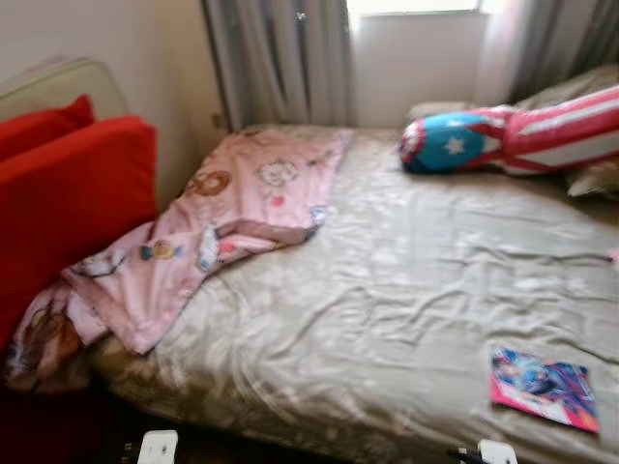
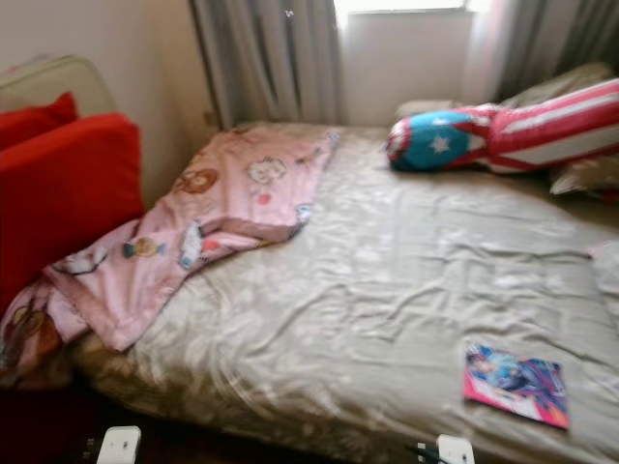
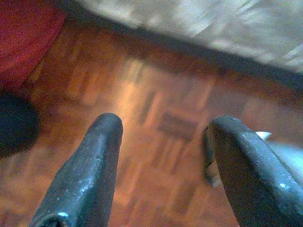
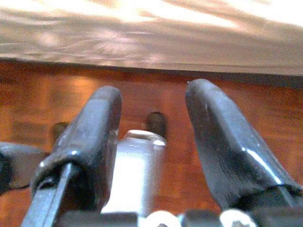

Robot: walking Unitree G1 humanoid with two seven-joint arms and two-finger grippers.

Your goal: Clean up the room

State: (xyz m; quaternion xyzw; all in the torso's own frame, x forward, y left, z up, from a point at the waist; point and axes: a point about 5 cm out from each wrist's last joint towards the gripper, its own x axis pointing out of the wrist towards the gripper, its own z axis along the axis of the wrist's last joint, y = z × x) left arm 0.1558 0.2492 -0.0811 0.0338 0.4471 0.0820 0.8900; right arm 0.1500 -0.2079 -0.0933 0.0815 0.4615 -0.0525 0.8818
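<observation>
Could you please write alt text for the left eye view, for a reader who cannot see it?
A bed with a wrinkled beige sheet holds a pink cartoon-print blanket trailing off its left side, a colourful magazine near the front right, and a red, white and blue star-patterned cushion at the far right.

The left gripper point(image 3: 163, 165) has two long, dark, blue-grey fingers point(image 3: 83, 179) with rounded tips and a worn, slightly glossy surface flecked with small bright glints. The right gripper point(image 4: 151, 137) has the same pair of thick, tapering black fingers point(image 4: 227, 151), with a shiny streak along one edge. Two small white, rounded blocks point(image 1: 158, 448) edge the robot's front.
</observation>
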